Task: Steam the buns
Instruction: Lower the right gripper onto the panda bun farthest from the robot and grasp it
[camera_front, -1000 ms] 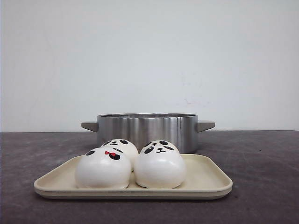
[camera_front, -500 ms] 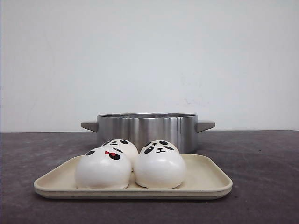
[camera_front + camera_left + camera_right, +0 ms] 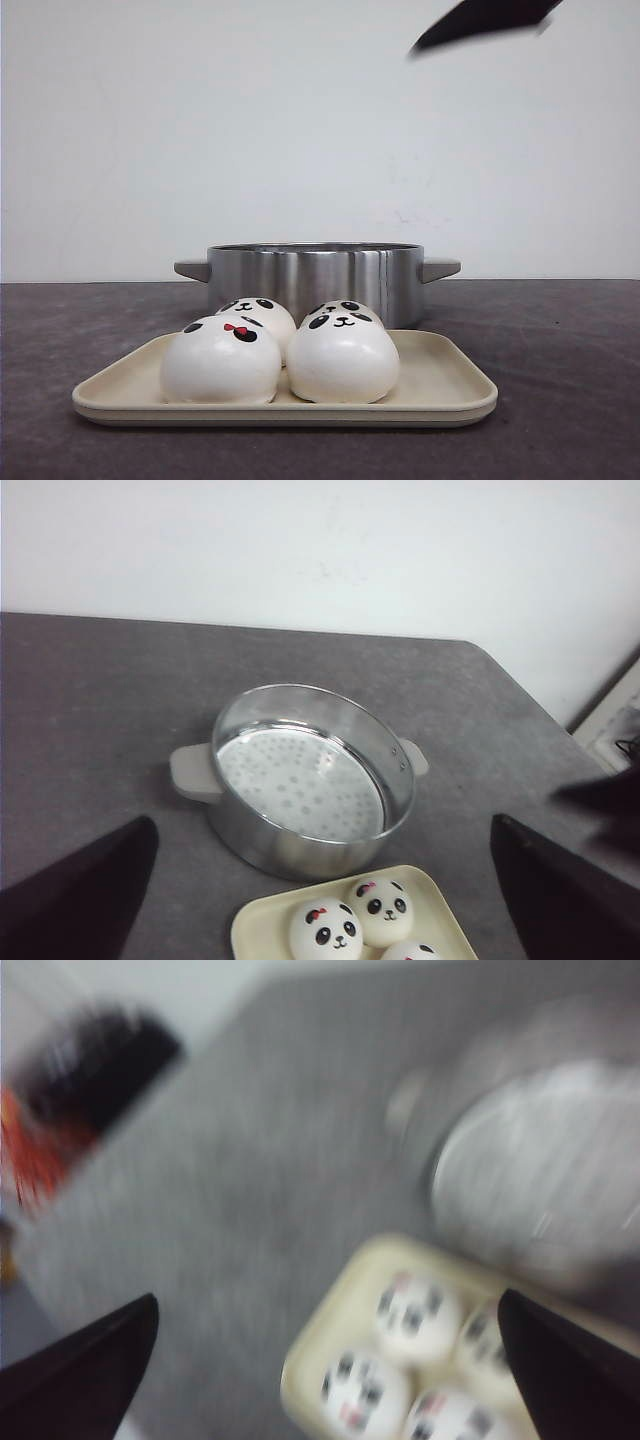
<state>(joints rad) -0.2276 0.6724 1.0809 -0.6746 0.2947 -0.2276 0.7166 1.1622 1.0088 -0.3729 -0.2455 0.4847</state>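
- Front view: we see white glossy panda-faced buns [image 3: 342, 357] on a cream rectangular tray [image 3: 440, 385], before a steel handled steamer pot [image 3: 316, 280].
- Left gripper [image 3: 320, 900] and right gripper [image 3: 325, 1370] both spread wide, holding nothing.

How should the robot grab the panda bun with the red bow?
Probably straight down from above, with the gripper closing on the round sides of the bow bun. It sits on the tray pressed against its neighbour, so one finger goes on its free outer side, and the squeeze stays soft.

The front camera sits low, close before the cream rectangular tray [image 3: 440, 385]; both wrist cameras look down on it, the right one apparently blurred.
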